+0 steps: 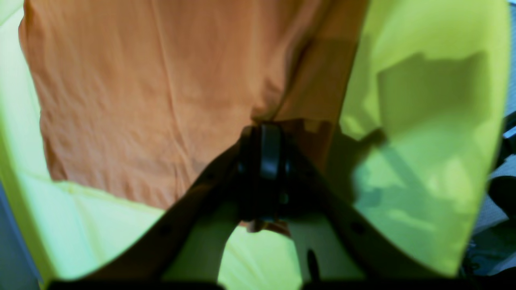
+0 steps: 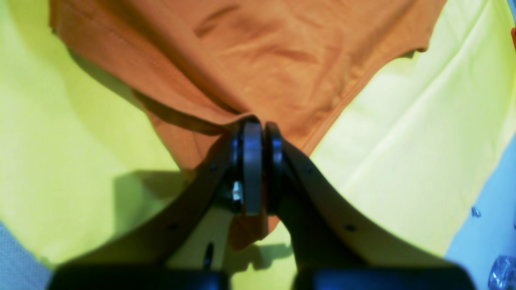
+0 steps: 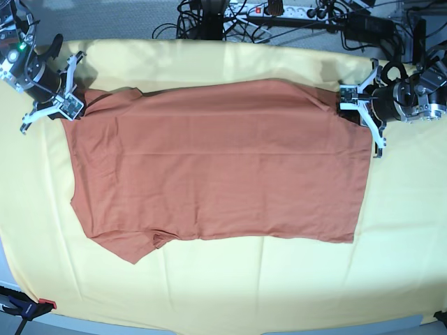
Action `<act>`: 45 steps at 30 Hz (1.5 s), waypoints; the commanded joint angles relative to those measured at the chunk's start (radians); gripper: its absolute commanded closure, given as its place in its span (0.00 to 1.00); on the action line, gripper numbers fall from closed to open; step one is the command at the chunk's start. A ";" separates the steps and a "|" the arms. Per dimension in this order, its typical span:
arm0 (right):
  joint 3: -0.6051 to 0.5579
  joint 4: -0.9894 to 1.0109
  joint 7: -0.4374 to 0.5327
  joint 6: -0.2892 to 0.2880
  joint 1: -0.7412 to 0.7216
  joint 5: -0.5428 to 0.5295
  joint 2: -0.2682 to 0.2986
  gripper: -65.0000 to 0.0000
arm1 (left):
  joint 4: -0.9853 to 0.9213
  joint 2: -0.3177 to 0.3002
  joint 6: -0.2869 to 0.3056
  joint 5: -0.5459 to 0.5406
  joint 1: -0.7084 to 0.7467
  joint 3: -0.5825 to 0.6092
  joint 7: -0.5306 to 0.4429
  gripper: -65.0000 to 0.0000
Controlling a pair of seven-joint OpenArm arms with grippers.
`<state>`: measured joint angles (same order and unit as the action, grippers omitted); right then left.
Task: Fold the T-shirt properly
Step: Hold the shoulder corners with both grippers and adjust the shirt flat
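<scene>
The rust-orange T-shirt (image 3: 216,160) is spread out, its far part held up by both grippers and its near part on the pale yellow cloth (image 3: 279,286), with a sleeve at the front left. My left gripper (image 3: 347,105) is at the shirt's far right corner. In the left wrist view my left gripper (image 1: 266,135) is shut on a pinch of the shirt (image 1: 141,80). My right gripper (image 3: 70,108) is at the shirt's far left corner. In the right wrist view my right gripper (image 2: 258,133) is shut on the shirt's edge (image 2: 282,52), which is lifted well up there. The white tag is not in view.
Cables and a power strip (image 3: 279,10) lie behind the table's back edge. A clamp (image 3: 24,307) holds the cloth at the front left corner. The yellow cloth (image 1: 423,121) reaches well beyond the shirt on all sides.
</scene>
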<state>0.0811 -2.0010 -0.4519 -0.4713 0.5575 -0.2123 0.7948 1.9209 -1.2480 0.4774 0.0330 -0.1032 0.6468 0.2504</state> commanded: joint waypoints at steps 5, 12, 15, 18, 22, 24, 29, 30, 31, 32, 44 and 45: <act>0.010 0.046 0.017 -0.028 -0.065 -0.070 0.014 1.00 | -0.073 0.027 -0.121 0.045 -0.014 -0.013 -0.006 1.00; 0.010 0.103 0.034 -0.039 -0.103 -0.080 0.014 1.00 | -0.128 0.084 -0.132 0.050 -0.015 -0.013 -0.006 1.00; 0.010 0.105 0.042 -0.034 -0.107 -0.080 0.014 1.00 | -0.128 0.093 -0.151 0.119 -0.026 -0.013 -0.006 1.00; 0.010 0.105 0.042 -0.035 -0.108 -0.080 0.014 1.00 | -0.128 0.092 -0.235 0.143 -0.043 -0.013 -0.005 1.00; 0.010 0.105 0.041 -0.035 -0.108 -0.080 0.014 1.00 | -0.128 0.093 -0.254 0.141 -0.087 -0.013 -0.006 1.00; 0.010 0.105 0.041 -0.039 -0.108 -0.080 0.014 1.00 | -0.128 0.093 -0.254 0.132 -0.108 -0.013 -0.006 1.00; 0.010 0.105 0.041 -0.061 -0.108 -0.080 0.004 1.00 | -0.128 0.094 -0.245 0.067 -0.127 -0.013 -0.014 1.00; 0.010 0.105 0.041 -0.061 -0.108 -0.080 -0.003 1.00 | -0.128 0.097 -0.243 0.068 -0.127 -0.013 -0.014 1.00; 0.010 0.105 0.041 -0.061 -0.108 -0.080 -0.014 1.00 | -0.128 0.099 -0.243 0.067 -0.127 -0.013 -0.014 1.00; 0.010 0.105 0.041 -0.061 -0.109 -0.080 -0.024 1.00 | -0.128 0.101 -0.243 0.067 -0.127 -0.013 -0.014 1.00; 0.011 0.099 0.012 0.089 -0.170 -0.026 -0.047 0.40 | -0.128 0.092 -0.287 0.040 -0.177 -0.013 0.072 0.47; 0.011 0.089 -0.019 0.060 -0.176 -0.027 -0.046 0.40 | -0.128 0.084 -0.277 0.040 -0.177 -0.013 0.072 0.47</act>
<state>0.0814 -1.8927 -0.4984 -0.4244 0.3874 -0.2329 0.7284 1.7844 -1.1358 0.2165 0.0738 -0.2604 0.6468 0.3279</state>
